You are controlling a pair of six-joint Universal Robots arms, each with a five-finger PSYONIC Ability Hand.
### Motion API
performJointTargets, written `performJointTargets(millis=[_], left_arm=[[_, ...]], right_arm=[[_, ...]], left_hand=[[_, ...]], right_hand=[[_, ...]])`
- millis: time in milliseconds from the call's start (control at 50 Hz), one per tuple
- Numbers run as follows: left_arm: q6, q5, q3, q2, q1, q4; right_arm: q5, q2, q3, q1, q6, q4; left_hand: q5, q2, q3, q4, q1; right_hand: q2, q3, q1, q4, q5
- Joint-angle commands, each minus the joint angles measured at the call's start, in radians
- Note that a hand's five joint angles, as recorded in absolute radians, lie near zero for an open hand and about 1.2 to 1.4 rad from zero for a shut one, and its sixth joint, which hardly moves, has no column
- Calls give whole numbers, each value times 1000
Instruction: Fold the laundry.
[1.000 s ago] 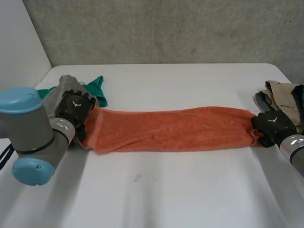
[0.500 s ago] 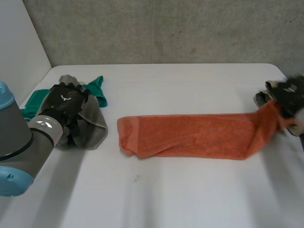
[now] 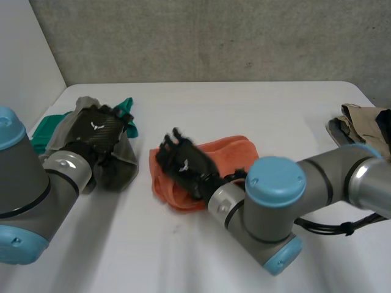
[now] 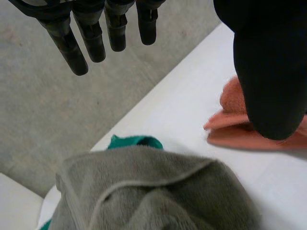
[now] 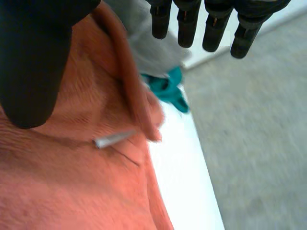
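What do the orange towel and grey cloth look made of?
Orange towel: likely cotton terry, matte, with a fuzzy pile and a flat hemmed edge. Grey cloth: probably terry too, matte and nubby, with a stitched border.

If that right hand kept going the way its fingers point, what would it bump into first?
The right hand would likely meet the grey towel beyond the orange towel; depth is unclear.

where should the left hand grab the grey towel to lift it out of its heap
Pinch the hemmed edge that ridges across the top of the grey towel, coming down from above. The left hand hovers open over it, so its fingers could likely drop straight on. The rest is a soft heap; the hem end facing the orange towel looks freest.
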Motion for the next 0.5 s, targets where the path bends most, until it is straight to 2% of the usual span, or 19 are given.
performJointTargets(millis=[20,120,280,380,460,500], left_arm=[[-39,0,76,10,-68,-4],[-90,17,97,-4,-161,3],[-122,64,169,-152,-333,15],[-113,39,249,-287,-355,13],[-87,-12,327,-390,-334,10],[-59,-47,375,-448,-311,6]], right_arm=[[14,-227,90,-121,458,12],[7,-257,139,-195,588,66],[49,-222,200,-276,498,276],[80,-192,239,-275,476,276],[87,-176,262,-263,465,230],[89,-168,271,-256,450,195]], left_hand=[[-52,-32,-33,-29,-11],[-52,-32,-33,-29,-11],[-52,-32,-33,-29,-11],[-52,-32,-33,-29,-11],[-52,-32,-33,-29,-11],[-52,-32,-33,-29,-11]], right_hand=[[-32,-34,-50,-37,-48],[-32,-34,-50,-37,-48],[-32,-34,-50,-37,-48],[-32,-34,-50,-37,-48],[-32,-34,-50,-37,-48],[58,56,41,54,43]])
